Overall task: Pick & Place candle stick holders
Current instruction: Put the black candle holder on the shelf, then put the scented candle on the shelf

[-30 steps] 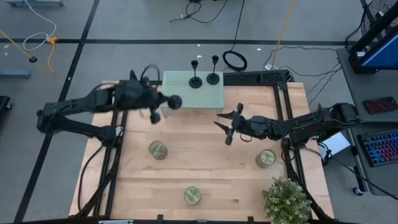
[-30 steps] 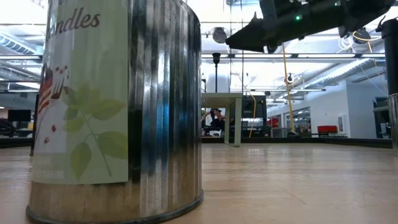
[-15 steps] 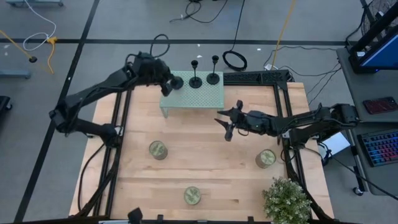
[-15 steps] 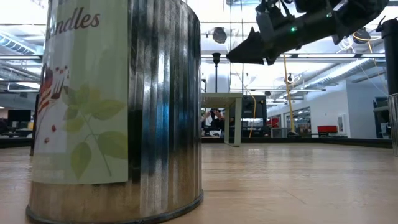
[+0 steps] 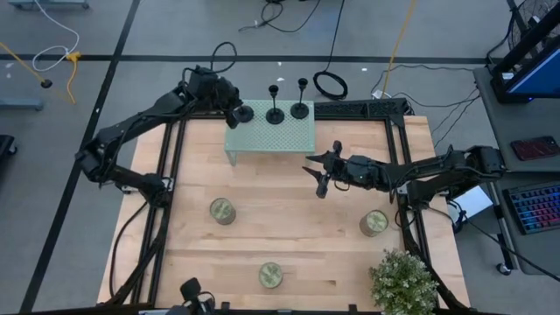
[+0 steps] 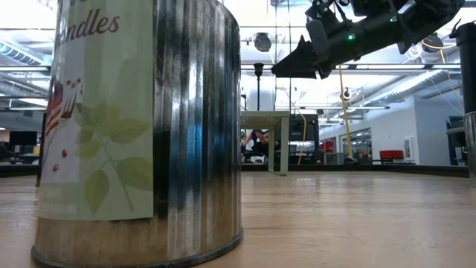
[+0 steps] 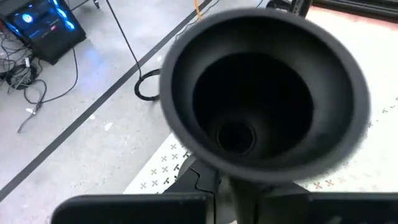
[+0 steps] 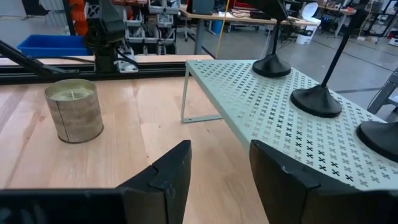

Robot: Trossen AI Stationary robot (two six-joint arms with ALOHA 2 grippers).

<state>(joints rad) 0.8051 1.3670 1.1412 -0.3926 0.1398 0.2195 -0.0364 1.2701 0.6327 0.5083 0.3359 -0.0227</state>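
Note:
Two black candle stick holders (image 5: 275, 114) (image 5: 300, 109) stand by their disc bases on the pale green perforated shelf (image 5: 271, 138) at the table's far edge. My left gripper (image 5: 233, 110) is shut on a third holder (image 5: 245, 114) at the shelf's far left corner. That holder's cup top (image 7: 264, 93) fills the left wrist view. My right gripper (image 5: 318, 175) is open and empty above the table, right of centre. Its fingers (image 8: 168, 174) point toward the shelf (image 8: 280, 106). My left gripper holds the holder by its thin stem (image 7: 244, 198), below the cup top, between its two fingers. The fingers come from the table's left. The holder is about upright, and its disc base (image 8: 272, 65) sits on or just above the shelf; I cannot tell which.
Three greenish-gold candle tins stand on the wooden table: left of centre (image 5: 221, 210), near the front edge (image 5: 270, 275) and at the right (image 5: 374, 222). One tin (image 6: 141, 126) fills the low view's left. A potted plant (image 5: 402, 282) stands at the near right corner.
My left gripper has carried the holder from beside the shelf's left end toward the table's far edge. It has brought the holder to the shelf's far left corner, where it slowed almost to a stop. It has stayed shut on the holder.

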